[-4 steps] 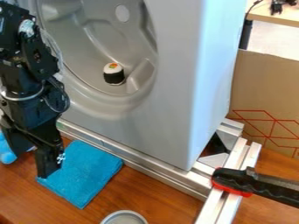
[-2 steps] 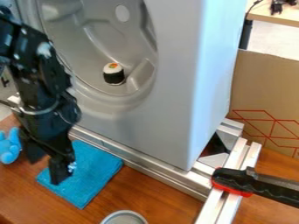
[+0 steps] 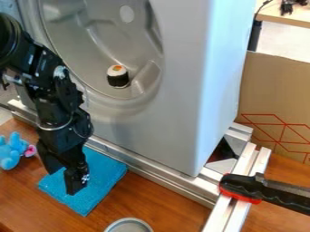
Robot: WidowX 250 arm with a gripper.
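Note:
The black gripper (image 3: 63,180) hangs at the left over the blue cloth (image 3: 104,180), its two fingers apart with nothing seen between them. The folded cloth lies flat on the wooden table, partly covered from view by the gripper. Left of the gripper, at the table's left side, is a blue plush toy (image 3: 10,153) with a pink part facing the arm. A sushi-like toy (image 3: 117,76), white on top and black below, rests in the round hollow of the grey basin (image 3: 181,104).
A metal rail (image 3: 154,173) runs along the basin's lower edge. At the right, a black and red clamp (image 3: 260,190) grips the metal frame. The rim of a grey round container (image 3: 128,220) shows at the bottom edge. Cardboard (image 3: 275,90) stands behind at the right.
The arm and gripper have moved right and slightly down, farther over the cloth. More of the blue plush toy has come into sight. The sushi-like toy and cloth have stayed put.

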